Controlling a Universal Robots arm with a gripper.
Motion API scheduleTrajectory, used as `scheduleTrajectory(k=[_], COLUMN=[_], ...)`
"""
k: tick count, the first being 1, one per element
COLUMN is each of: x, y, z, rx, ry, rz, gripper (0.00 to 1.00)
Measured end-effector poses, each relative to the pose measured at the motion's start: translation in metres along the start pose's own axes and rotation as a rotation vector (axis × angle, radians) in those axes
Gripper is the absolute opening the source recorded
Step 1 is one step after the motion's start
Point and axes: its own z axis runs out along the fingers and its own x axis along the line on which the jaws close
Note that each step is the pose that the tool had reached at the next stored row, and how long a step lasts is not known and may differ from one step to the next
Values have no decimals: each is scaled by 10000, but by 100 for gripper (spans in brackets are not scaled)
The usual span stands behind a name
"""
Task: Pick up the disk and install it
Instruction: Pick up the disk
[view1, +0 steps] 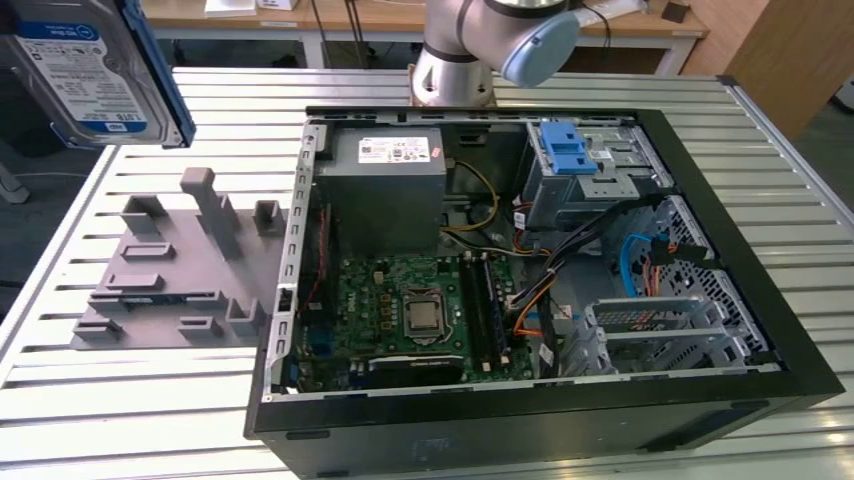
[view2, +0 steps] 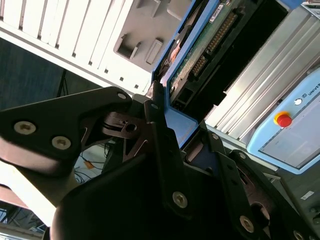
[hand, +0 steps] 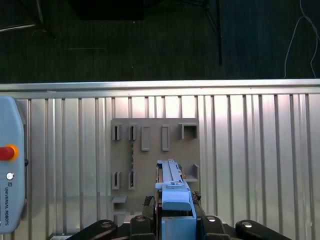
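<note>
Slatted metal worktable (view1: 134, 410) catching bright light, wooden desks (view1: 360, 18) standing behind it, dark floor (hand: 150, 40) stretching beyond

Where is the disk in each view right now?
Exterior view: the disk hangs in the upper left corner, label facing the camera, higher in the picture than the grey fixture plate.
First wrist view: the disk is edge-on between the jaws, in front of the fixture plate.
Second wrist view: the disk shows its circuit-board side between the jaws, with the fixture plate beside it.
Shared landmark: the fixture plate.
</note>
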Motion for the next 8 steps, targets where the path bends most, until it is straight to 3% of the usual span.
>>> scheduleTrajectory(k=[8], x=[45], y=[-126], z=[-5], rx=[0], ry=[0], rz=[0], gripper=[37])
